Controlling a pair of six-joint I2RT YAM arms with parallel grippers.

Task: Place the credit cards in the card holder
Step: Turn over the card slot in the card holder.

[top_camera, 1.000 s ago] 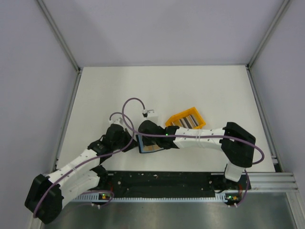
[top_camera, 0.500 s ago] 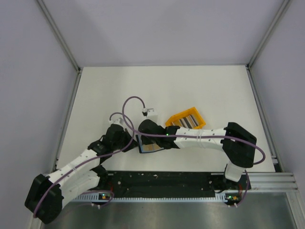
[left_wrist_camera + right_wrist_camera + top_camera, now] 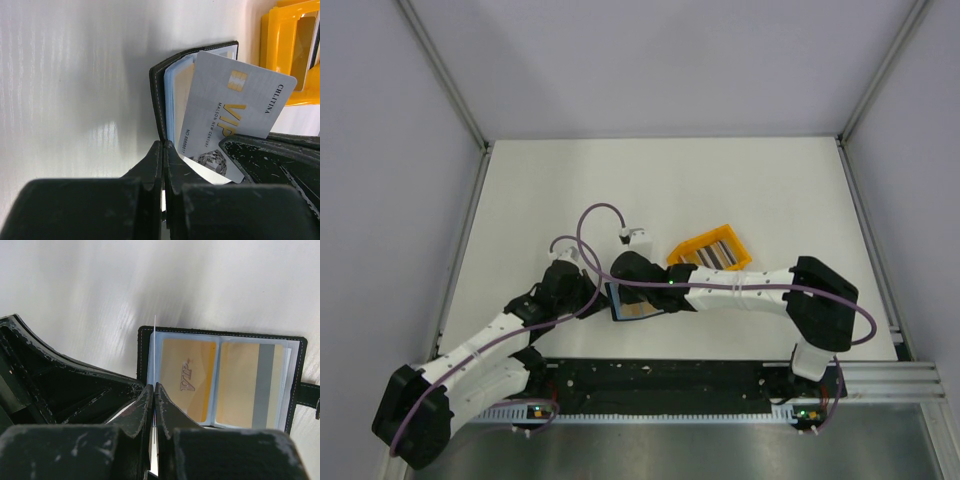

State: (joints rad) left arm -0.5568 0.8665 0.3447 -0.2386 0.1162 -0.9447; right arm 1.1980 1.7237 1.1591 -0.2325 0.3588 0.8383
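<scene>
The black card holder [image 3: 222,335] lies open on the table, with gold cards in its pale blue sleeves. It also shows in the top view [image 3: 638,308]. My left gripper [image 3: 164,146] is shut on the edge of the holder's cover [image 3: 159,100]. My right gripper [image 3: 153,387] is shut on a silver-white VIP credit card [image 3: 235,115]. That card stands tilted against the holder's open sleeves and shows edge-on in the right wrist view [image 3: 155,337]. More credit cards [image 3: 713,252] lie as stripes in the orange bin [image 3: 692,246].
The orange bin [image 3: 280,50] stands just behind and to the right of the holder. Both wrists crowd together over the holder near the table's front edge. A small white block [image 3: 637,238] sits at the end of the purple cable, behind the grippers.
</scene>
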